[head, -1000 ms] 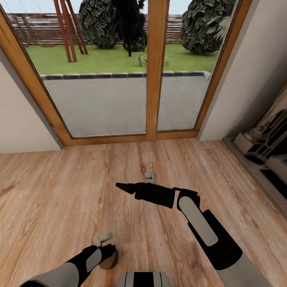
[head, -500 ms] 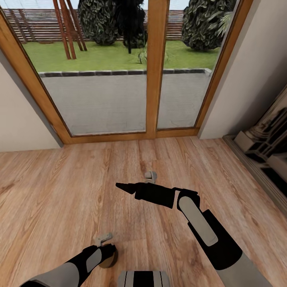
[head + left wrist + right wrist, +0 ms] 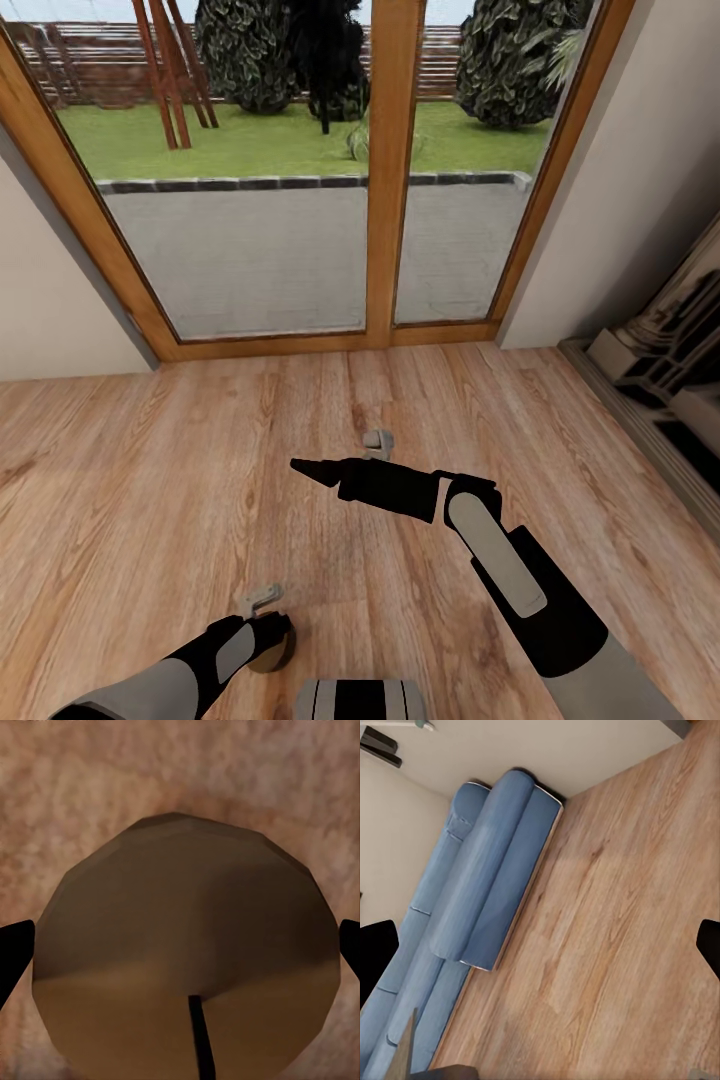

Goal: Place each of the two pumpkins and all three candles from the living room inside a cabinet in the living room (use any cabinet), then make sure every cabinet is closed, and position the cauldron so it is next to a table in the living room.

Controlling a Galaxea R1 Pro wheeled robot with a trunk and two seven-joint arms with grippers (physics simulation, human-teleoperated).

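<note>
Left gripper (image 3: 180,945) clamps a beige-tan candle (image 3: 187,952), fingertips dark at either edge of its round top; from the head, candle (image 3: 270,645) sits at 7 o'clock, low over plank floor (image 3: 150,480). Right gripper (image 3: 312,468) points toward 9 o'clock; fingers spread wide, nothing between. Glazed patio door (image 3: 390,170) at 12 o'clock. Stone fireplace (image 3: 670,350) at 3 o'clock. Blue sofa (image 3: 480,907) against wall.

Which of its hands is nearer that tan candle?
Left. The left gripper has the candle between its fingers; the right gripper hangs apart, farther forward over the floor.
</note>
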